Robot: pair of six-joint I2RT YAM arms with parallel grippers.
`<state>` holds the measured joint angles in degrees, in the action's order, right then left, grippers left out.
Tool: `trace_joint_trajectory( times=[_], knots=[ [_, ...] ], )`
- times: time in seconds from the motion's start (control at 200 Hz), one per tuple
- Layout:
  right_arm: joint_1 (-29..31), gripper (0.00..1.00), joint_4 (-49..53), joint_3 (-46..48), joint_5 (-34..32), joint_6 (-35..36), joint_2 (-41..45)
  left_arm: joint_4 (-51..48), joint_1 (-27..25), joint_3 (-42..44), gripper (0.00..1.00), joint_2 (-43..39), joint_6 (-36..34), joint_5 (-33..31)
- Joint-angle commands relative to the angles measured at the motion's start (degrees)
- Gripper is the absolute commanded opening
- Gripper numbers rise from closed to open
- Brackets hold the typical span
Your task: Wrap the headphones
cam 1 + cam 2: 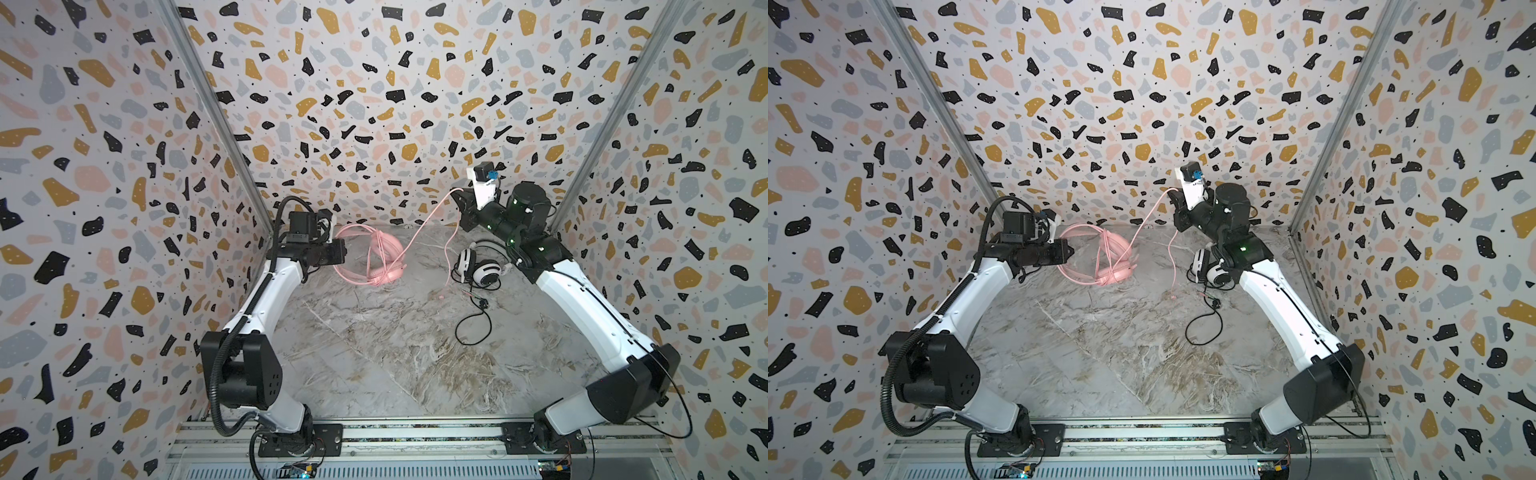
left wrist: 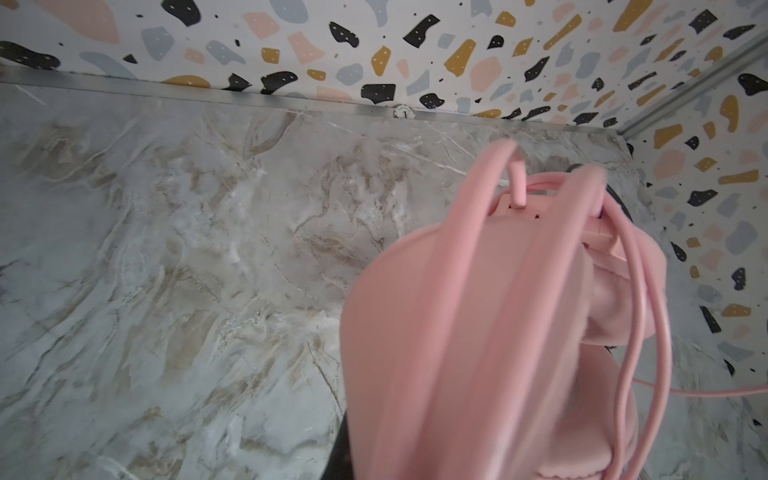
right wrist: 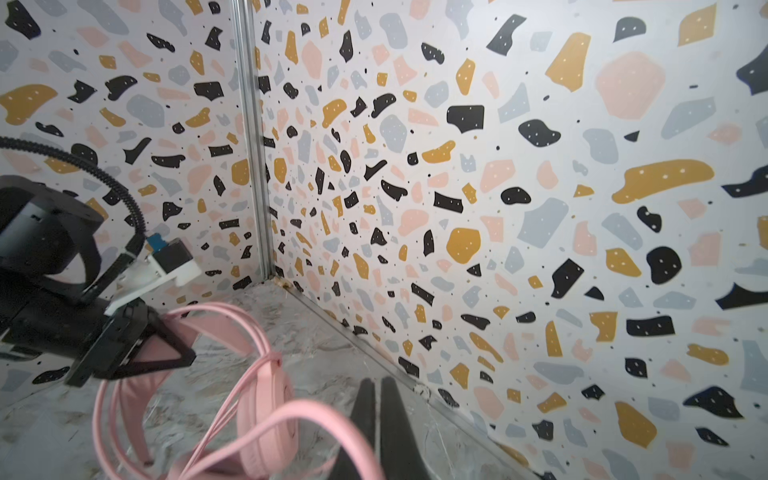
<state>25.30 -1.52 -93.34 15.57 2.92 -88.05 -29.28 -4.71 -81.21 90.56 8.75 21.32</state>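
The pink headphones (image 1: 386,257) (image 1: 1113,257) stand on the marble floor near the back wall, with pink cord wound several times round them. My left gripper (image 1: 341,249) (image 1: 1069,249) (image 3: 178,345) is shut on their headband; in the left wrist view the headset (image 2: 478,332) hides the jaws. The free pink cord (image 1: 419,232) (image 1: 1142,226) rises to my right gripper (image 1: 457,201) (image 1: 1173,203), which is lifted and shut on it (image 3: 377,390); the rest hangs down to the floor. The white and black headphones (image 1: 478,266) (image 1: 1208,266) lie under the right arm, partly hidden.
The white headset's black cord (image 1: 473,324) (image 1: 1204,324) loops loosely over the floor in front of it. Terrazzo-patterned walls (image 1: 374,104) close in the back and both sides. A metal rail (image 1: 415,436) carries both arm bases at the front.
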Motion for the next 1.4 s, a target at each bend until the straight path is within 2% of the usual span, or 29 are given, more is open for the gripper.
trace_joint_trajectory(
  times=[0.0, 0.21, 0.28, 0.39, 0.541, 0.711, 0.861, 0.956, 1.106, 1.276, 1.392],
  knots=[
    [-1.33, 0.00, -1.26, -6.71, 3.86, -0.48, -2.62, 0.04, -3.03, -2.38, 0.00, -0.14, -4.33, 8.15],
    [-4.37, 0.00, -2.09, -13.26, 8.00, -3.49, -10.55, -6.96, -10.00, -3.98, 0.00, 2.06, -11.43, 10.11],
    [-5.89, 0.00, -1.07, -15.12, 9.77, -4.63, -13.22, -8.51, -10.66, -4.80, 0.00, 2.72, -12.53, 10.47],
    [-8.12, 0.00, -0.75, -15.02, 12.02, -6.71, -16.26, -8.32, -10.64, -5.73, 0.00, 2.74, -12.74, 15.53],
    [-8.86, 0.00, -1.93, -9.46, 10.56, -7.34, -17.53, -6.61, -10.65, -6.24, 0.00, 1.11, -11.84, 19.19],
    [-9.30, 0.00, -4.36, -1.84, 11.75, -8.68, -18.43, -3.60, -10.62, -7.80, 0.00, 0.49, -8.80, 30.72],
    [-9.30, 0.00, -7.15, 3.24, 14.11, -10.57, -19.85, -4.80, -10.67, -10.51, 0.00, -0.74, -8.72, 33.52],
    [-9.22, 0.00, -9.61, 5.85, 18.64, -12.43, -20.33, 1.04, -10.67, -8.62, 0.00, -2.27, -3.73, 37.90],
    [-8.79, 0.00, -15.67, 11.51, 25.14, -16.06, -19.20, 27.33, -10.66, -1.20, 0.00, -5.47, 15.82, 41.91],
    [-7.30, 0.00, -18.74, 16.18, 27.10, -16.95, -18.57, 24.67, -10.58, -4.75, 0.00, -5.72, 15.12, 40.72],
    [-6.84, 0.02, -23.70, 20.38, 28.84, -19.77, -17.88, 29.20, -10.58, -5.06, 0.00, -6.47, 19.22, 39.82]
  ],
)
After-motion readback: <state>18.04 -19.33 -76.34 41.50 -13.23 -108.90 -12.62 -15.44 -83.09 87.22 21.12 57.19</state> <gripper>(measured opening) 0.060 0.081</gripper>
